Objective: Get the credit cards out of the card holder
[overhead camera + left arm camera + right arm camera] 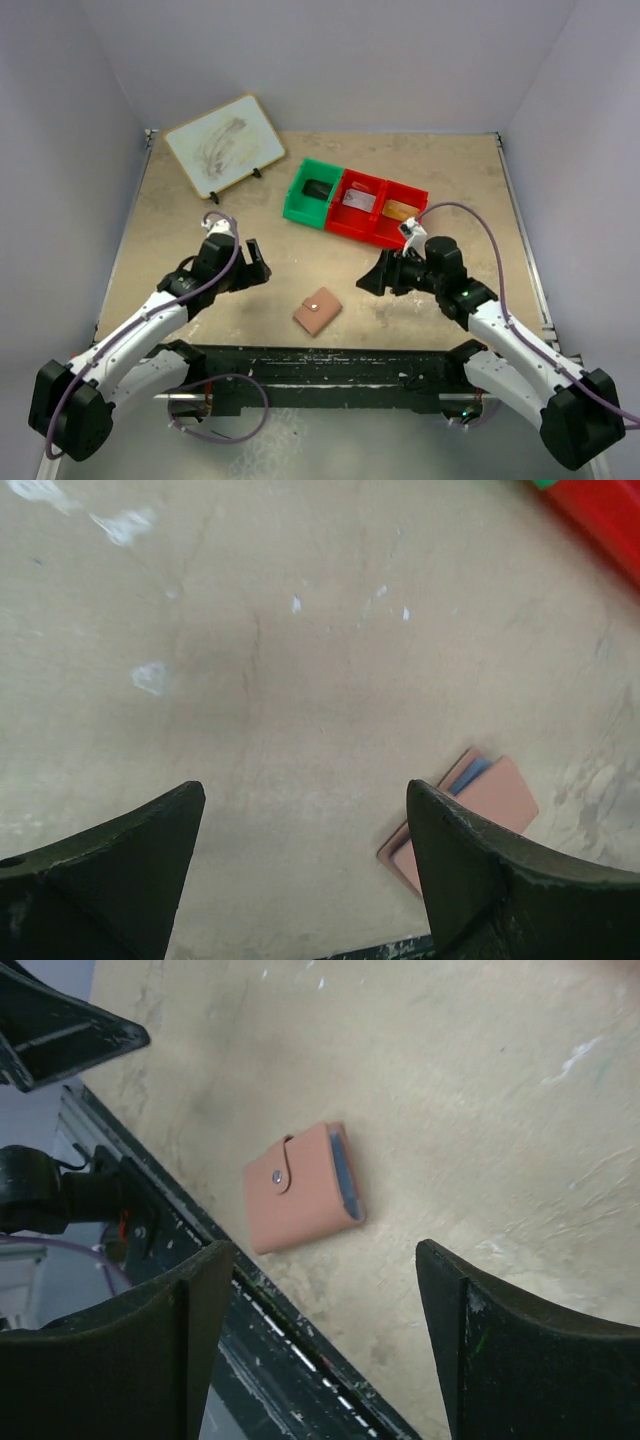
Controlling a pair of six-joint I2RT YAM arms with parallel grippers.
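Card holder (317, 311) is lying flat and closed on the mottled beige table (400, 160), near the front edge. It sits between my two arms and touches neither. It's a small tan-pink leather rectangle, smooth and matte.

The right wrist view gives me what the overhead doesn't: a rounded strap tab folded over the face, a tiny pale snap stud (276, 1175) on it, and a blue-grey strip of inner panel along one edge. From the left wrist I catch only part of the holder beside the finger, with blue-grey peeking out at its edge.

Left gripper (255, 265) hangs with its dark, wedge-shaped fingers spread wide and nothing between them. Right gripper (372, 277) gapes wide too, empty, pointed toward the holder.

At the back, a glossy green bin (293, 200) touches a red double bin (360, 231), and a smudged white board (225, 145) is propped on a stand. What's in the bins is too small for me to read.
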